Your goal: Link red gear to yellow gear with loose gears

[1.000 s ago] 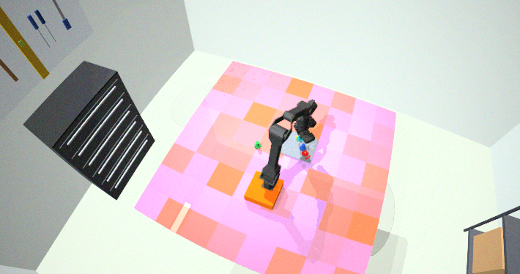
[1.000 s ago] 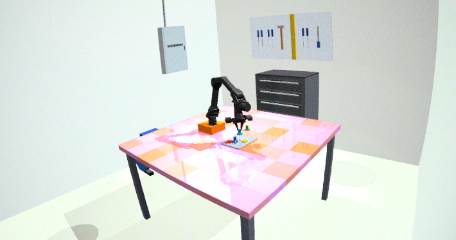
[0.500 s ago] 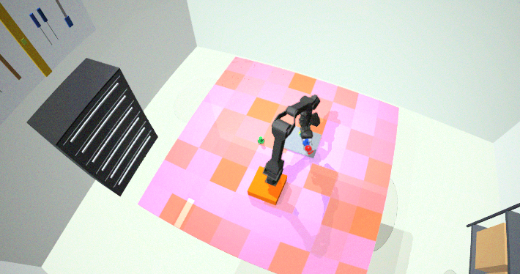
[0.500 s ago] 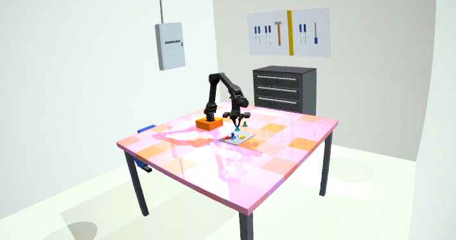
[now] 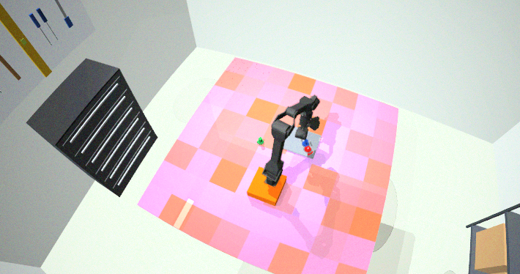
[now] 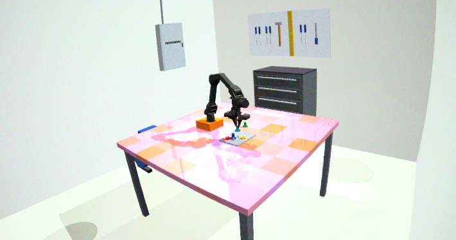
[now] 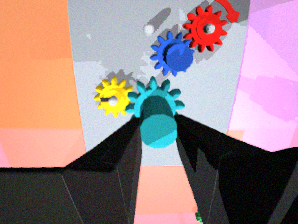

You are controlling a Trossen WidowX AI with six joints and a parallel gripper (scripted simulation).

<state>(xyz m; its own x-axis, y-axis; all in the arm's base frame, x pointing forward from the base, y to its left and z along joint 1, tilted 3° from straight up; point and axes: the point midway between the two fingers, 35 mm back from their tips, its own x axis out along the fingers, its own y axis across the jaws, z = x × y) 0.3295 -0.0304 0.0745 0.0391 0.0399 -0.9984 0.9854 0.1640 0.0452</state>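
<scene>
Gripping the teal gear by its knob in the claw, above the board; carrying step in hand; blue gear at seven o'clock from red gear in wrist view; next, probably align over linking peg, then lower

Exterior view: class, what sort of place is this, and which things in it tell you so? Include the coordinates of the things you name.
Probably a workshop: hand tools hang on a wall panel (image 6: pixel 270 51), a dark drawer cabinet (image 5: pixel 73 98) (image 6: pixel 309 92) stands below, and a robot arm (image 5: pixel 277 151) (image 6: pixel 212 94) works at a table.
</scene>
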